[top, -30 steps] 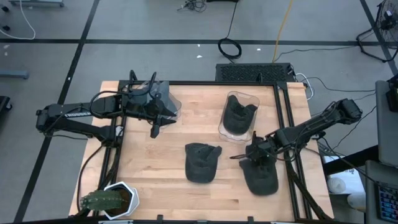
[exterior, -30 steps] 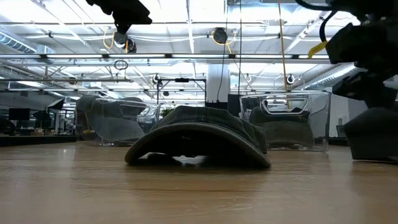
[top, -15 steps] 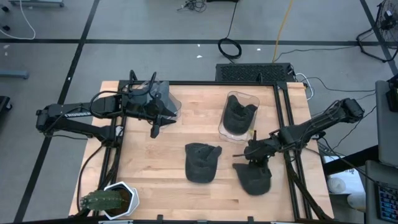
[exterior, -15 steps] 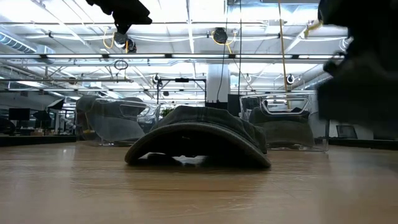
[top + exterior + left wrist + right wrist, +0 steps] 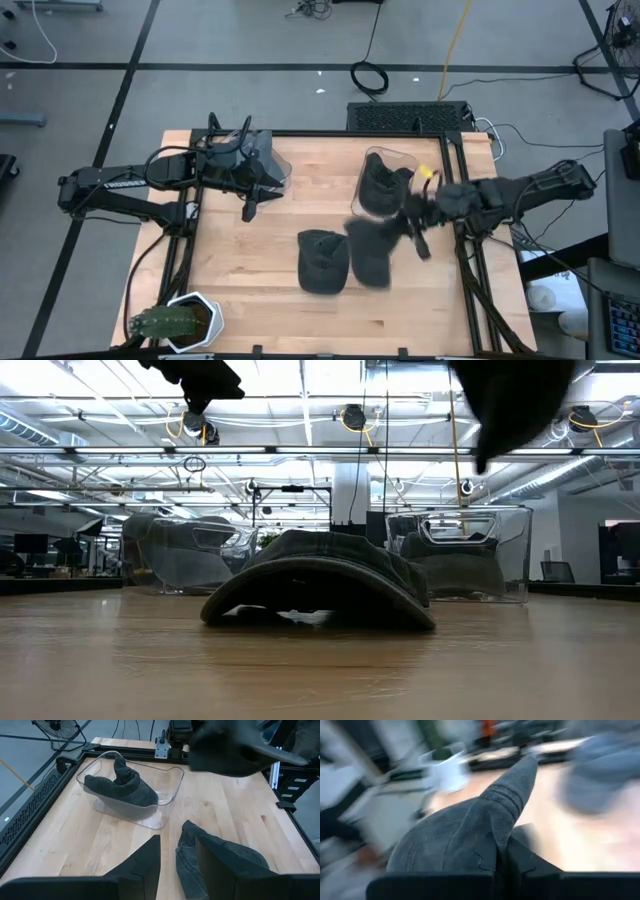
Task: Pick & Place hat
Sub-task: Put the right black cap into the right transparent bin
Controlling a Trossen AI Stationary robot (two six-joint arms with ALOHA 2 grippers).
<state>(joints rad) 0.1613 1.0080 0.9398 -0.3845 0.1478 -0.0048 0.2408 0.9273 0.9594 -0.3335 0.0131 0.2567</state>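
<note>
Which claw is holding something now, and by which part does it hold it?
The right claw holds a dark hat by a fold at its edge; the exact part cannot be told.

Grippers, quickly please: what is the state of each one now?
Left gripper: open, holding nothing.
Right gripper: closed on a dark grey fabric hat, lifted above the table.

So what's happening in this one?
The right gripper has its jaws shut on a dark hat and carries it in the air beside the clear bin, which already holds one hat. Another hat lies on the table. The left gripper hovers near the second bin.
</note>
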